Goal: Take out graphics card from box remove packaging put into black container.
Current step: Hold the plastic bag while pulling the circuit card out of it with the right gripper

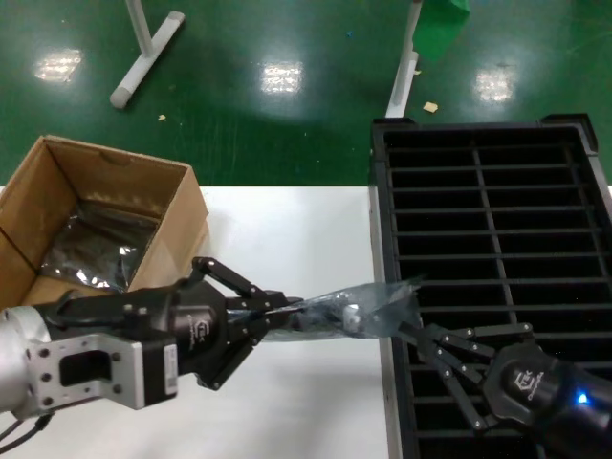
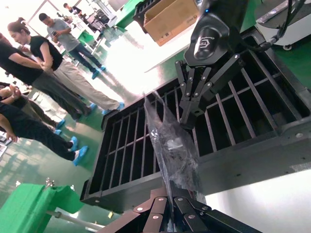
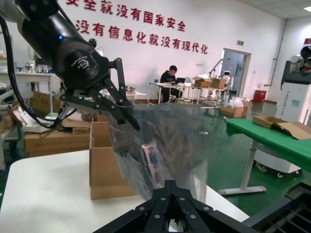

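The packaging (image 1: 378, 304), a crinkly grey bag, hangs stretched above the table's right edge between both grippers. My left gripper (image 1: 287, 305) is shut on its left end and my right gripper (image 1: 404, 330) is shut on its right end, over the rim of the black container (image 1: 497, 225). The graphics card (image 1: 325, 316) shows as a dark shape inside the bag. From the left wrist, the bag (image 2: 172, 150) rises out of my left gripper (image 2: 173, 198) toward the right gripper (image 2: 190, 119). From the right wrist, the card (image 3: 152, 163) shows through the bag (image 3: 170, 136). The box (image 1: 105, 206) stands open at the far left.
Another grey bag (image 1: 91, 251) lies inside the box. The white table (image 1: 287, 229) runs between box and container. Table legs (image 1: 143, 53) stand on the green floor behind. People (image 2: 58, 68) stand beyond the container in the left wrist view.
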`<move>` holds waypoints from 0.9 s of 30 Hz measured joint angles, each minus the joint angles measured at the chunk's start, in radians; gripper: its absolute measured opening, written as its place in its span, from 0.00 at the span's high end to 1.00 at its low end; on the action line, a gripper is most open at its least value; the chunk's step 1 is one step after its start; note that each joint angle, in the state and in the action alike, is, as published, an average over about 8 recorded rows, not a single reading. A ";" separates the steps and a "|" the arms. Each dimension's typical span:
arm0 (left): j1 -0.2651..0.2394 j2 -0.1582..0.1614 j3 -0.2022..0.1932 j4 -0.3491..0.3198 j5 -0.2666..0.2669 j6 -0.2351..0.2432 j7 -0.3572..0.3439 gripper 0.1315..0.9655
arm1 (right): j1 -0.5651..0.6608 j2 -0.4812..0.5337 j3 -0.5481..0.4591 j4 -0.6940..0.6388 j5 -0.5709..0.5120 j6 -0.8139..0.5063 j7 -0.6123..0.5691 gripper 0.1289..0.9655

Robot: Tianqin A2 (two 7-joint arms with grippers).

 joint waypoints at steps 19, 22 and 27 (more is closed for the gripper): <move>0.136 -0.075 -0.100 0.000 -0.128 -0.039 0.110 0.99 | 0.077 0.026 -0.027 -0.042 -0.016 -0.014 0.008 0.98; 0.136 -0.076 -0.097 0.000 -0.135 -0.039 0.117 0.99 | 0.093 0.029 -0.031 -0.053 -0.015 -0.018 0.014 0.98; 0.116 -0.067 -0.077 0.000 -0.129 -0.038 0.116 0.99 | 0.113 0.034 -0.040 -0.061 -0.014 -0.024 0.031 0.98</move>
